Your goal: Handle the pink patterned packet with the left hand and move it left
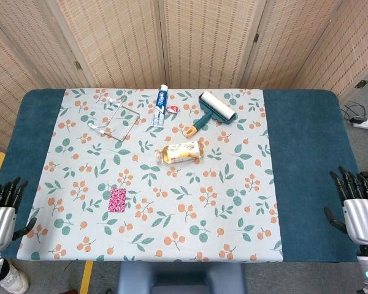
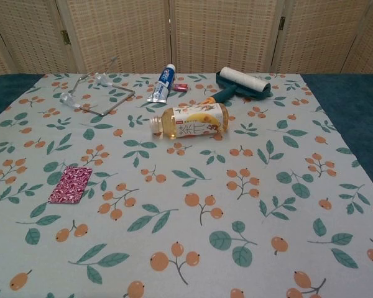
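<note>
Progress: nothing of the task appears done; the pink patterned packet (image 1: 117,199) lies untouched on the floral cloth (image 1: 245,184), and no hand is near it.
Left to do: by this reading, the whole job: reach, grasp, carry left, set down.
Left hand (image 1: 1,211): at the near left table edge over the blue cover (image 1: 21,141), fingers apart and pointing up the table, holding nothing. It shows in the head view only.
Right hand (image 1: 359,205): at the near right edge, fingers likewise spread and empty; well apart from everything on the cloth.
Packet position: to the right of the left hand and slightly farther up the table, well apart from it, with bare cloth between; far from the right hand.
Packet lie: flat on the cloth, a small rectangle.
Long axis: runs roughly from the robot's side toward the far side, with a slight tilt; in the chest view (image 2: 71,184) the far end leans a little to the right.
Facing: the short edges look alike, so which end is the top cannot be told.
Nearby clutter: a bottle (image 1: 181,151) lies farther up the table, beyond and right of the packet, clear of a straight reach from the left hand.
</note>
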`<state>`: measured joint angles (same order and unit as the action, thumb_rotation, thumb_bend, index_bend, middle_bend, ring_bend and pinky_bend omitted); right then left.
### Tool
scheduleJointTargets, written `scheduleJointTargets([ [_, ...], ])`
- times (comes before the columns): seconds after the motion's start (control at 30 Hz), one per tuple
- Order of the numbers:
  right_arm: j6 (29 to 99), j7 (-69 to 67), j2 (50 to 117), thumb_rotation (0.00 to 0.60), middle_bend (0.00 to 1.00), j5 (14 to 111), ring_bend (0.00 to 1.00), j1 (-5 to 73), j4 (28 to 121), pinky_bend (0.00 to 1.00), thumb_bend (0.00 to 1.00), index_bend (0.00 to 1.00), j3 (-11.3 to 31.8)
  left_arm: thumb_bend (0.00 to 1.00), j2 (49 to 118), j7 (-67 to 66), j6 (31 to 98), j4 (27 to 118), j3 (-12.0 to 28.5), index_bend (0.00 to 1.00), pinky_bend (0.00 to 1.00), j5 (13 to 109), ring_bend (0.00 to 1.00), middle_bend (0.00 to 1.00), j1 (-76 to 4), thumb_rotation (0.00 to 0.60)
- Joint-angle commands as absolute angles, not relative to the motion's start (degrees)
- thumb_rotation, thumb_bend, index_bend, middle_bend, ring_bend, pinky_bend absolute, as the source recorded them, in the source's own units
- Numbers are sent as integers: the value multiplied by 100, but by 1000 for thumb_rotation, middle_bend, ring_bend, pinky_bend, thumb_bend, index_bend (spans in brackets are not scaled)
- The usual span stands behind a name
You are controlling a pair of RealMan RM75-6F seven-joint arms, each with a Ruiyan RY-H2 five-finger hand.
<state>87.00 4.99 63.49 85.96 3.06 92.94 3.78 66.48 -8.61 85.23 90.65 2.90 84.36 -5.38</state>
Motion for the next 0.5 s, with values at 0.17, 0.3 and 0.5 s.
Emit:
scheduleJointTargets([
  [0.17, 8701, 546, 6359, 600, 0, 8574, 0, 295, 9287, 0, 365, 0, 384, 311, 6608, -1016, 8389, 9139, 237, 71, 0, 8424, 0, 0, -581, 600],
  [0.3, 8748, 553, 6345, 600, 0, 8608, 0, 263, 9309, 0, 365, 0, 366, 311, 6603, -974, 8399, 9123, 254, 71, 0, 8434, 0, 0, -594, 600],
  [0.5, 8821, 486, 6354, 600, 0, 8611, 0, 204, 9279, 0, 365, 0, 358, 311, 6585, -825, 8383, 9118, 247, 78, 0, 8496, 0, 0, -621, 600],
])
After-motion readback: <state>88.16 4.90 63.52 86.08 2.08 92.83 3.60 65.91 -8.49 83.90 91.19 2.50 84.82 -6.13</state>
